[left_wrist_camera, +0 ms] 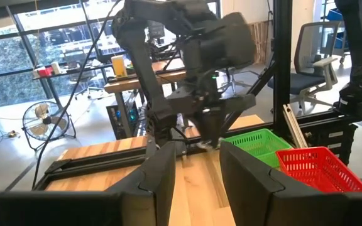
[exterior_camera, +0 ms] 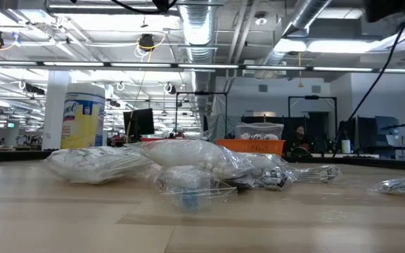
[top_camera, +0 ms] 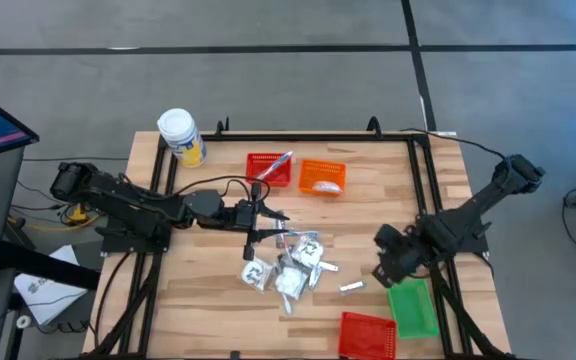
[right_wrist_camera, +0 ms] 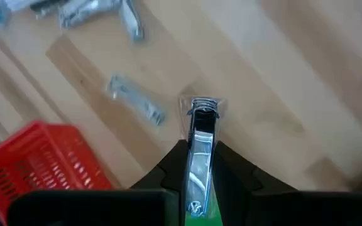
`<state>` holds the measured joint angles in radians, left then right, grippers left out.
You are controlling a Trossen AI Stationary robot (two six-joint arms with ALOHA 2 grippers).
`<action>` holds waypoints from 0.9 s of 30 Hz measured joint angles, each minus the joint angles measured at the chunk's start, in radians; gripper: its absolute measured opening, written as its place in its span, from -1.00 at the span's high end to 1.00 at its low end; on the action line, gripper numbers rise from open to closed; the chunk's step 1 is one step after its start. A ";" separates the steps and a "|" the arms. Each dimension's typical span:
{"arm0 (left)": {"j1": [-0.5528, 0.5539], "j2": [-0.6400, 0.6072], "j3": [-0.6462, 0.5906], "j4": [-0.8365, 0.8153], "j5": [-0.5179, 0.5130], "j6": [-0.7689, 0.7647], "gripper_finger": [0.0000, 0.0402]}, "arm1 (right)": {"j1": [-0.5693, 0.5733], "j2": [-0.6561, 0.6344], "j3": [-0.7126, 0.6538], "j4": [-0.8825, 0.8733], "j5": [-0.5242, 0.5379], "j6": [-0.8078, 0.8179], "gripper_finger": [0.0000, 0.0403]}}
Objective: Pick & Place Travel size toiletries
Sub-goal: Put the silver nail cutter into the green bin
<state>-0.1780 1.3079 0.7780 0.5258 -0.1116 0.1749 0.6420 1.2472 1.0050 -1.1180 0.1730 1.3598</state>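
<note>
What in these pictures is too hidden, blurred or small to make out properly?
- Pile of packets: too small in the high view to count; overlapping and blurred in the low view.
- Jar: its label is too blurred to read in the high view.
- Left gripper: its fingertips are out of sight in the low view.
- Silver stick in the right gripper: it can't be made out in the high view.

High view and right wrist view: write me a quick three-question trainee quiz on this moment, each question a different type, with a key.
1. True or false: the right pincer is shut on a silver stick.
2. Multiple choice: which basket lies closest to the right pincer in the high view? A) the orange basket B) the green basket C) the red basket beside the jar
3. Short answer: what colour is the lid of the yellow jar at the table's corner?

Key: 1 true; 2 B; 3 white.
</note>
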 joint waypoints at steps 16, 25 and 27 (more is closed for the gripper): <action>0.000 0.000 0.000 0.067 0.007 0.008 0.42 | 0.292 0.053 0.000 0.014 0.008 0.496 0.76; 0.000 0.000 0.000 0.106 0.015 0.075 0.42 | 0.343 0.157 0.000 0.058 -0.105 0.646 0.76; 0.000 0.000 0.000 0.115 0.015 0.083 0.42 | 0.362 0.174 0.000 0.068 -0.125 0.682 0.76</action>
<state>-0.1780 1.3079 0.7776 0.6408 -0.0963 0.2576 1.0040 1.4211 1.0050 -1.0504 0.0483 2.0414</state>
